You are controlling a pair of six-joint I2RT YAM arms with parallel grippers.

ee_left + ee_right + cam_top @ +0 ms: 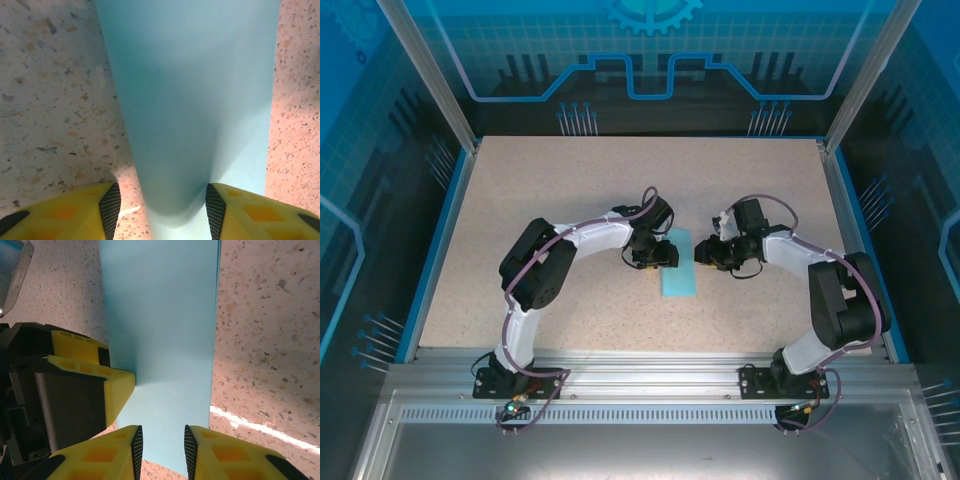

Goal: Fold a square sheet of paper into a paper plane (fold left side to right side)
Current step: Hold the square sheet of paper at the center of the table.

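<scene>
Folded square sheet of paper (679,272) at table (520,200) centre. My left gripper (163,202) apart, straddling soft uncreased fold. My right gripper (163,442) narrowly apart over paper's edge. Paper likely featherlight, floppy, slippery. Best to pinch edges and press crease flat.

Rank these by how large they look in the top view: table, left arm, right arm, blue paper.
Largest to smallest:
1. table
2. left arm and right arm, which look alike, so I do not rank them
3. blue paper
</scene>
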